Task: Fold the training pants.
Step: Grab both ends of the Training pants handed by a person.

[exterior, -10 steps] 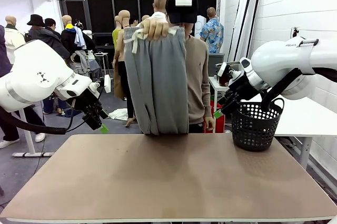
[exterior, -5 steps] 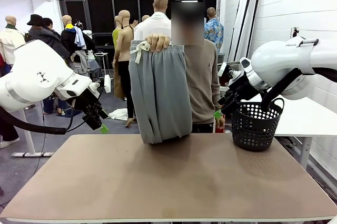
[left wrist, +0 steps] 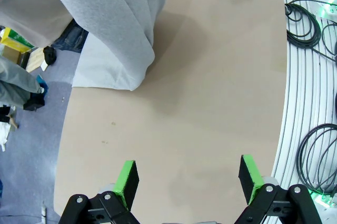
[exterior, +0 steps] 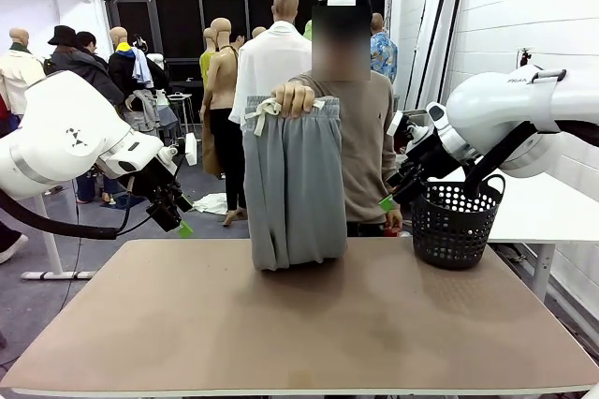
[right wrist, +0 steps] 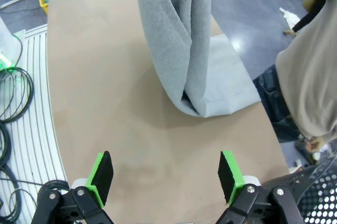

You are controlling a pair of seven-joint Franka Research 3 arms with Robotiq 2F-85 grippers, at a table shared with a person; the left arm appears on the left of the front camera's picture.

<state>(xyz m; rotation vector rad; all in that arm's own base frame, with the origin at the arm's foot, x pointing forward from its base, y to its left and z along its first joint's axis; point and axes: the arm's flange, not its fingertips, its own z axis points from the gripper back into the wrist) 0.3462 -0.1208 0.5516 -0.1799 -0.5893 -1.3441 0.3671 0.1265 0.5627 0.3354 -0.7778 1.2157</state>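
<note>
I am holding both arms raised above the tabletop (exterior: 299,324), one at each side, with nothing in either gripper. My left gripper (left wrist: 189,179) is standing wide open, its green pads well apart, pointing down at bare tabletop near the left edge. My right gripper (right wrist: 166,176) is likewise gaping wide and empty, hovering over the right part of the tabletop, just beside a black plastic basket (exterior: 454,221) that is sitting at the far right corner.

The training pants (exterior: 295,184) are hanging in the air at the far side, between my two grippers and well apart from both. The person across from me is gripping them at the gathered waistband with one hand (exterior: 295,99), and the pale drawstring (exterior: 262,110) is dangling beside those fingers. The light grey fabric is dropping in a doubled-over column, its legs lying against each other. Its lowest fold is reaching down to the far edge of the tabletop and casting a shadow there; I cannot tell whether it is touching the surface. In my left wrist view, coiled black cables (left wrist: 303,19) are lying beyond the near edge.
</note>
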